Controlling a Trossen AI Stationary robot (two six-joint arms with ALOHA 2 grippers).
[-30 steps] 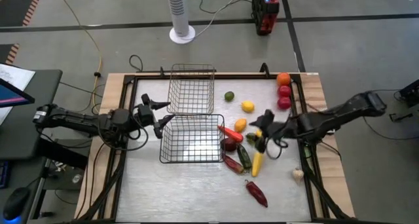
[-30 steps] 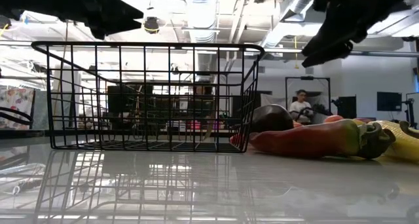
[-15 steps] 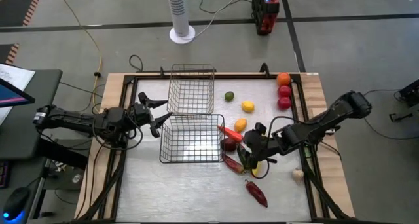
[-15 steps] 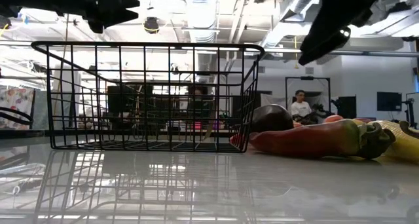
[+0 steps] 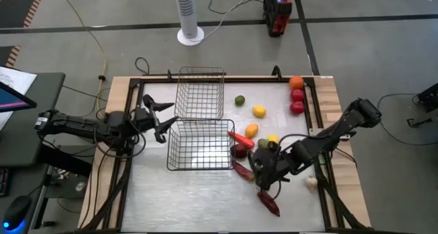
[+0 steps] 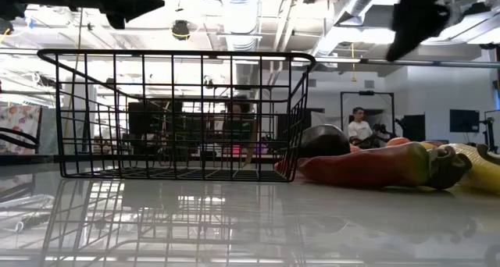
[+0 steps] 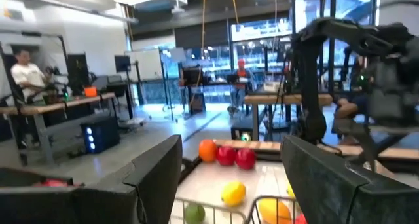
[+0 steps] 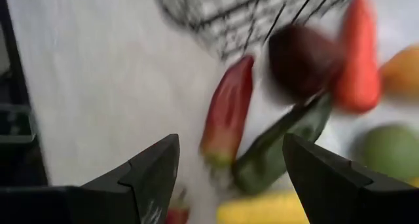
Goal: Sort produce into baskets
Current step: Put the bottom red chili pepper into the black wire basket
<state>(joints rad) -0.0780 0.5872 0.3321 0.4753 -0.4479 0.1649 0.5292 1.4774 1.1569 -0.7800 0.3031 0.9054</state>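
Observation:
The darker wire basket [image 5: 200, 145] stands mid-table with the silvery basket [image 5: 200, 92] behind it, both empty. The produce lies to their right: a long red pepper [image 8: 226, 112], a long green piece [image 8: 281, 142], a dark purple one [image 8: 301, 57] and an orange-red carrot [image 8: 359, 54]. My right gripper [image 5: 260, 171] is open above this pile [image 8: 230, 145], touching nothing. Another red pepper [image 5: 268, 202] lies nearer the front. My left gripper [image 5: 163, 115] is open and empty above the table, left of the baskets.
An orange [image 5: 295, 82] and two red balls [image 5: 297, 101] sit at the far right corner. A green lime [image 5: 239, 100] and a yellow lemon [image 5: 259, 111] lie right of the silvery basket. A pale piece [image 5: 311, 183] lies by the right rim. There is bare table in front of the baskets.
My right gripper has gone toward the table's near and left side. It has moved from beside the yellow and green pieces to a place over the long red and green ones, and has stayed open. The produce and the baskets have not moved.

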